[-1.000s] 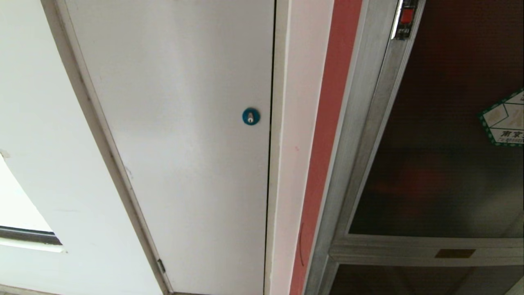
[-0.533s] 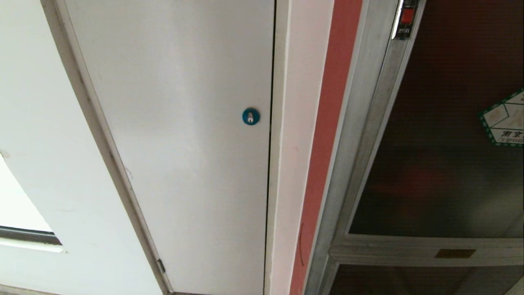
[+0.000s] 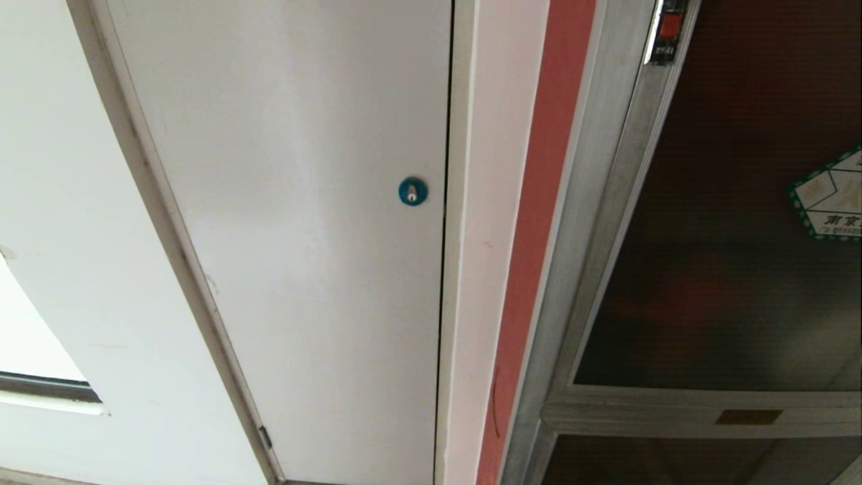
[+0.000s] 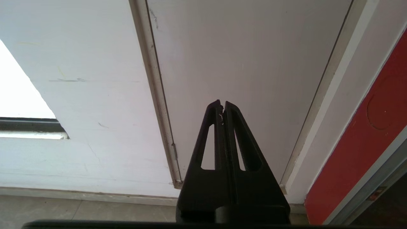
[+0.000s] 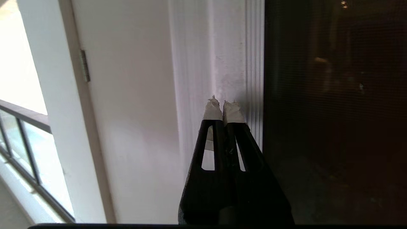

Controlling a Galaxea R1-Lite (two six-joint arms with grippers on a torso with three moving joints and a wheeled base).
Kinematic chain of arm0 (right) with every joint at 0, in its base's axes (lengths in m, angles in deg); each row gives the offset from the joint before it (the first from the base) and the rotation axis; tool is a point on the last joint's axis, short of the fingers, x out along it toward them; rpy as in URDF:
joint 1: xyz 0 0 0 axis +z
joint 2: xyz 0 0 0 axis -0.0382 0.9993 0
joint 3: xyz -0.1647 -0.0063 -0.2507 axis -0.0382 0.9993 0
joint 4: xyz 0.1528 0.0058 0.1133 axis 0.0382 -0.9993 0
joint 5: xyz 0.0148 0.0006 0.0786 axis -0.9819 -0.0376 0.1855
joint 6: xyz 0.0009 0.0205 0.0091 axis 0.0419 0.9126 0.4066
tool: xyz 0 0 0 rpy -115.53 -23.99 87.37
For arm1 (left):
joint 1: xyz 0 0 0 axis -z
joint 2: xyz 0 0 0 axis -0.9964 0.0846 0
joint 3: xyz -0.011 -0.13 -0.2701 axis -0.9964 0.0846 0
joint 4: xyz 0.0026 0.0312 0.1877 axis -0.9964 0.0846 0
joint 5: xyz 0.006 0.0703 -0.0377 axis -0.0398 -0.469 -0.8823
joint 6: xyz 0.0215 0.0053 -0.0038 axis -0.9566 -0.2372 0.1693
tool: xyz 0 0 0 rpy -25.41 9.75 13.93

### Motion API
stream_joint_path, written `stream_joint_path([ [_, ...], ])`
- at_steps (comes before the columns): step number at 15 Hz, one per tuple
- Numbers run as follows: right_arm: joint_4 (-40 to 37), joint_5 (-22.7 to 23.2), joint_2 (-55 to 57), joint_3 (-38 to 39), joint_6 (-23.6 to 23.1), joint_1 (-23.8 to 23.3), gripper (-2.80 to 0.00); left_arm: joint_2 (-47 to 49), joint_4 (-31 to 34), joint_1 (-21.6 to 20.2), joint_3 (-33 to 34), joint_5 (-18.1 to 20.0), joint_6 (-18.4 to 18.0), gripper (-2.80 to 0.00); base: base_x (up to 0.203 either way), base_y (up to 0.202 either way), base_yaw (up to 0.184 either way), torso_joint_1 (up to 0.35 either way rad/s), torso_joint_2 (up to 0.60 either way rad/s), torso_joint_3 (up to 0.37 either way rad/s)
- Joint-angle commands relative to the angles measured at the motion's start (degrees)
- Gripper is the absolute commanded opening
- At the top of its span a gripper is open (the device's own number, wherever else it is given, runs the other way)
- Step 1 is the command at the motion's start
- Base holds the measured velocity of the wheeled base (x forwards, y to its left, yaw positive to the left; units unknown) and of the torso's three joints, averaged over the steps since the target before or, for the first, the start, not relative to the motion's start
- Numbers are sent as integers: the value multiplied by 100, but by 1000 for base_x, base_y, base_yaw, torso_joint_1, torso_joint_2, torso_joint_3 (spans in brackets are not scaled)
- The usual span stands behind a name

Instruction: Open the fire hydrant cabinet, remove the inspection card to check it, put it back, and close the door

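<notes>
The fire hydrant cabinet's silver frame (image 3: 592,236) stands at the right of the head view. Its door (image 3: 727,269), dark tinted glass, lies flush in the frame. The door carries a green-bordered hexagonal sticker (image 3: 828,199) and a small red latch (image 3: 669,27) at the top. The inspection card is hidden. Neither arm shows in the head view. My right gripper (image 5: 222,102), tips wrapped in pale tape, is shut on nothing and points at the ribbed silver frame (image 5: 222,63) beside the dark glass (image 5: 334,95). My left gripper (image 4: 222,103) is shut, empty, parked low before the white panel (image 4: 248,63).
A plain white panel with a blue round lock (image 3: 412,191) fills the middle of the head view. A red strip (image 3: 539,236) runs between it and the cabinet. A lower dark glass panel (image 3: 673,465) sits under the door. Floor (image 4: 79,210) and a railed window (image 5: 19,127) lie nearby.
</notes>
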Motion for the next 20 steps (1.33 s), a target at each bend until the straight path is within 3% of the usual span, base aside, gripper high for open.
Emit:
stream_joint_path([
  [1,6,-28,17,7,5,-59,-280,7,-1,0,2,0,0,-280,0,0,0,0,0,0],
  [11,-12,-558,307,7,-57,-156,-280,6,-1,0,2,0,0,-280,0,0,0,0,0,0],
  [16,-38,-537,175,33,-48,-138,-280,-1,-1,0,2,0,0,-280,0,0,0,0,0,0],
  [20,-333,-313,-485,198,565,58,-280,7,-1,0,2,0,0,-280,0,0,0,0,0,0],
])
